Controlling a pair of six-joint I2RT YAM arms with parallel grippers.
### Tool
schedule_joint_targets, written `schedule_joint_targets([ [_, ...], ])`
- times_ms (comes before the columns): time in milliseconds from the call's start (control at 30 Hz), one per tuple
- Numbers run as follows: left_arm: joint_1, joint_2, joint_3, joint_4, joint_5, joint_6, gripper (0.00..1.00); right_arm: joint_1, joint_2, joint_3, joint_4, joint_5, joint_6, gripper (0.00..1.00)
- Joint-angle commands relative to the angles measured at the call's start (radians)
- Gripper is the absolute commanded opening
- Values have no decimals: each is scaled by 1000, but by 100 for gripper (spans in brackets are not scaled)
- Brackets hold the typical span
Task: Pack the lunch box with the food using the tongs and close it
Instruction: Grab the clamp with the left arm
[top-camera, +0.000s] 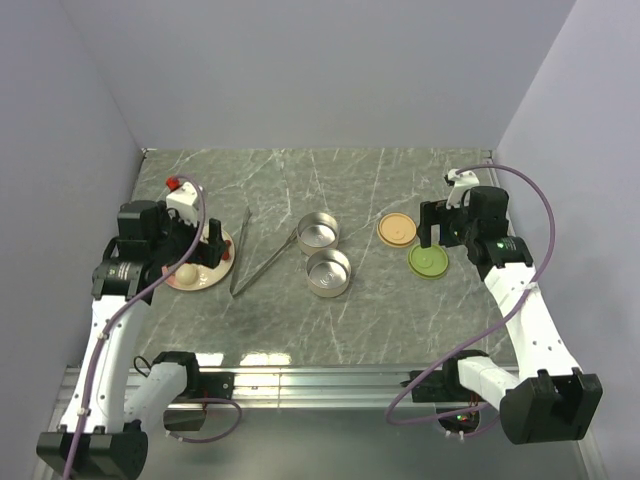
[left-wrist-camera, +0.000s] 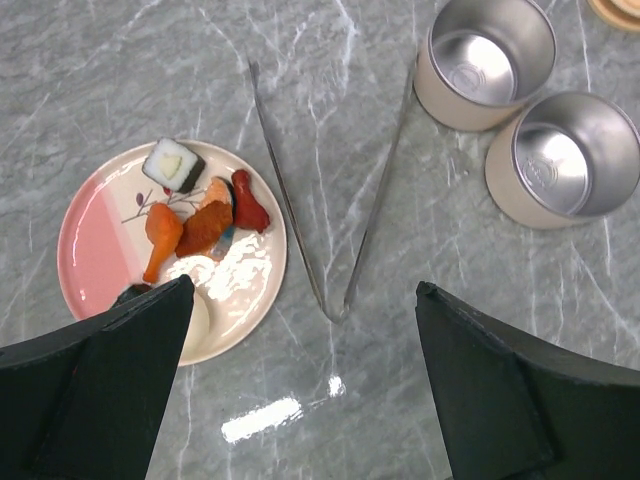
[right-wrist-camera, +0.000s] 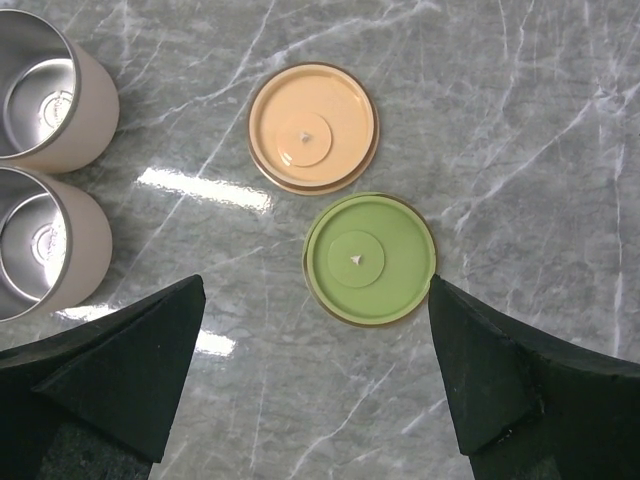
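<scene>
The lunch box is two open steel tins (top-camera: 318, 233) (top-camera: 328, 272) side by side at mid-table, both empty in the left wrist view (left-wrist-camera: 490, 60) (left-wrist-camera: 570, 155). Their lids lie flat to the right, one orange (right-wrist-camera: 313, 127) and one green (right-wrist-camera: 369, 260). The tongs (left-wrist-camera: 336, 312) lie spread in a V between the plate and the tins. The food (left-wrist-camera: 205, 228) sits on a pink plate (left-wrist-camera: 100, 250): orange-red chunks, a dark-and-white piece (left-wrist-camera: 173, 165), and a whitish ball (left-wrist-camera: 197, 320) half behind a finger. My left gripper (left-wrist-camera: 305, 290) hangs open above the tongs' joint. My right gripper (right-wrist-camera: 315, 285) hangs open above the green lid.
The marble table (top-camera: 300, 180) is walled at the back and on both sides. A metal rail (top-camera: 320, 380) runs along its near edge, where the arm bases stand. The plate (top-camera: 200, 278) lies near the left wall.
</scene>
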Motion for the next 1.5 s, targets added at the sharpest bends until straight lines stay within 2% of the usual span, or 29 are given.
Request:
schedule_joint_targets([
  [0, -2, -56, -38, 10, 27, 36, 99, -8, -3, 1, 17, -16, -11, 99],
  [100, -2, -63, -36, -27, -13, 62, 99, -8, -17, -11, 21, -17, -12, 99],
  [233, -2, 0, -35, -46, -151, 59, 99, -10, -30, -27, 26, -45, -15, 99],
  [333, -8, 159, -6, -186, -113, 171, 98, -10, -22, -22, 17, -50, -18, 98],
  [433, -17, 224, -10, -250, -93, 222, 98, -10, -14, -14, 9, -46, -22, 98],
  [600, -77, 216, -70, -231, -101, 255, 99, -13, -10, -19, 6, -57, -25, 98],
  [700, -131, 275, -88, -226, -122, 222, 99, -16, -5, -14, 1, -60, -25, 98],
  [867, -174, 390, -102, -162, -168, 147, 93, -16, 15, 6, -19, -66, -29, 98],
  [1233, -266, 589, -53, -79, -202, 110, 85, -15, 38, 35, -39, -68, -34, 97],
  [1467, -276, 683, -32, -48, -251, 62, 79, -15, 50, 52, -57, -62, -38, 97],
])
